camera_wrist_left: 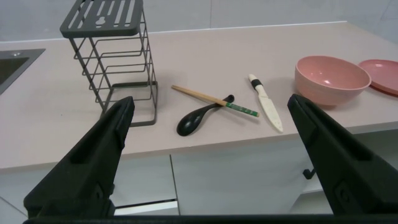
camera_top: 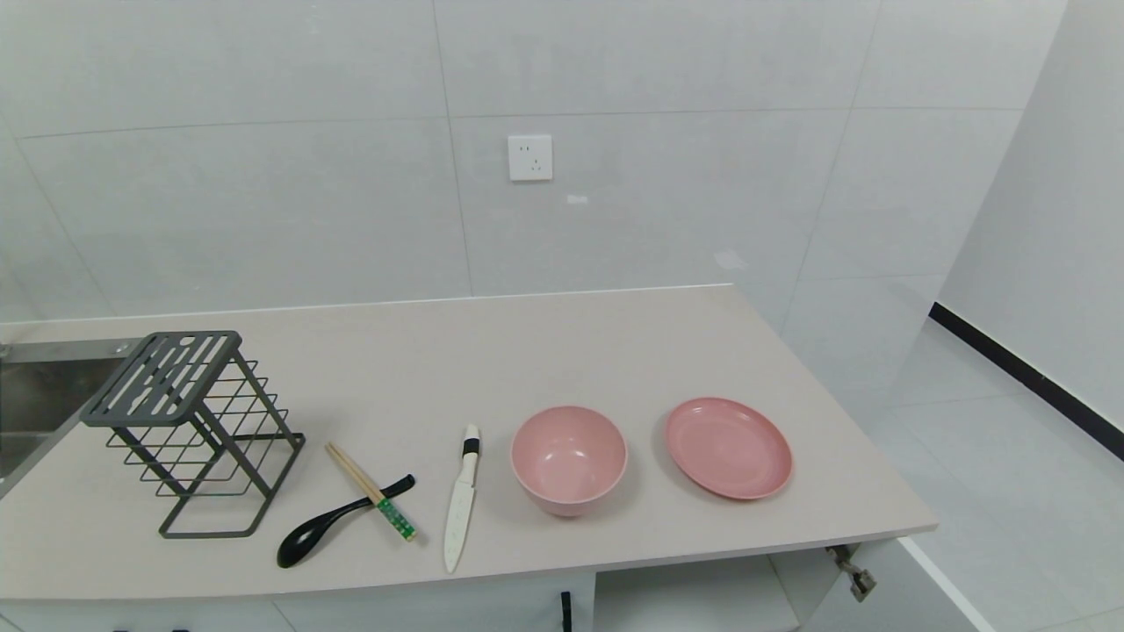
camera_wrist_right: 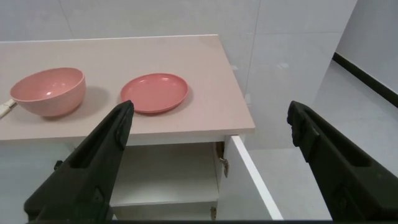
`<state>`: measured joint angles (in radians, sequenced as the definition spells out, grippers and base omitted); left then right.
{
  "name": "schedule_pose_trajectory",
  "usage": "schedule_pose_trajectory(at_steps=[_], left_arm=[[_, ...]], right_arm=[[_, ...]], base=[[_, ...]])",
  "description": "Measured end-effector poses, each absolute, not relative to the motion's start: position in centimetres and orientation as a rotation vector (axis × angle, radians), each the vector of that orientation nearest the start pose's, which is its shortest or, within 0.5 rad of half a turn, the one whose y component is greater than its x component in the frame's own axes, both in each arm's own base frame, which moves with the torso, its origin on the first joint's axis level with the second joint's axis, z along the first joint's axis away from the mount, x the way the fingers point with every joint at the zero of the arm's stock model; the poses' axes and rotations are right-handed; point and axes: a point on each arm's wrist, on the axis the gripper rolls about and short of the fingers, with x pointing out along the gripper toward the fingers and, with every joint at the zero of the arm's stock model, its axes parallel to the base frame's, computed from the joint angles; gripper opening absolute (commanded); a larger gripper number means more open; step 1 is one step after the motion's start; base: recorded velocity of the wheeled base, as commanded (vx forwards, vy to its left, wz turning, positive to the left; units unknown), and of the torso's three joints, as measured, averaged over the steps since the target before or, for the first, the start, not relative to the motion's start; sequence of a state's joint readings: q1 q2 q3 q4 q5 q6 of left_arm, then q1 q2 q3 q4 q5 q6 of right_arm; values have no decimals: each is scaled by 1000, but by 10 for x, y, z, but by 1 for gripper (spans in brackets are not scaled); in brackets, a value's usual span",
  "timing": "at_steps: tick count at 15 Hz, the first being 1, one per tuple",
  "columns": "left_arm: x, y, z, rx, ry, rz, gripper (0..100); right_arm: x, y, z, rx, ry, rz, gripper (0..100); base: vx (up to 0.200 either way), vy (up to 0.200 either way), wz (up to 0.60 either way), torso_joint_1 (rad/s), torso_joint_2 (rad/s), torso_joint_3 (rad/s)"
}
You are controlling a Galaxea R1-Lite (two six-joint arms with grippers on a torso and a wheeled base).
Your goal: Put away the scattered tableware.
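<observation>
Nothing is grasped yet: the left gripper [camera_wrist_left: 209, 102] and right gripper [camera_wrist_right: 209, 107] hang open before the beige counter [camera_top: 527, 351]. On it, left to right, are a dark grey wire rack [camera_top: 193, 430], a black plastic spoon [camera_top: 338, 522] crossed by wooden chopsticks [camera_top: 369, 491], a white knife [camera_top: 461, 500], a pink bowl [camera_top: 569, 456] and a pink plate [camera_top: 727, 448]. The next move is probably picking one piece; the open white cabinet door [camera_wrist_right: 249, 177] below may obstruct.

Bright, even light from above washes a white-tiled kitchen, casting only soft, pale shadows beside the pink bowl [camera_top: 569, 458], the plate [camera_top: 728, 447] and the wire rack [camera_top: 189, 421] on the matte countertop [camera_top: 527, 351], whose front edge bows in the wide head view.
</observation>
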<state>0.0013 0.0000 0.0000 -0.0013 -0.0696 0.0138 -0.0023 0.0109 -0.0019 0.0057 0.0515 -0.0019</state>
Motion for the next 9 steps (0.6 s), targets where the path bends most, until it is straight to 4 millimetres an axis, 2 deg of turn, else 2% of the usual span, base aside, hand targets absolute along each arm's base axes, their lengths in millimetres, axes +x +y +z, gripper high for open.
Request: schedule_pose_trajectory(at_steps=[2,4,6,9], left_arm=[[-23,-2,76,14,-2,-67,100],[-23,-2,76,14,-2,-67,100],[-23,-2,76,14,-1,-67,100],[-23,-2,76,14,-2,-68,100]], right_arm=[[-23,1,82,1,-31,49,100],[-30,2,111,-1,-162,68,100],[-32,4,136,-14,-200,132,100],[-10,6,160,-9,-79,240,100]], base=[[0,0,0,0,0,0],[0,0,0,0,0,0],[0,0,0,0,0,0],[0,0,0,0,0,0]])
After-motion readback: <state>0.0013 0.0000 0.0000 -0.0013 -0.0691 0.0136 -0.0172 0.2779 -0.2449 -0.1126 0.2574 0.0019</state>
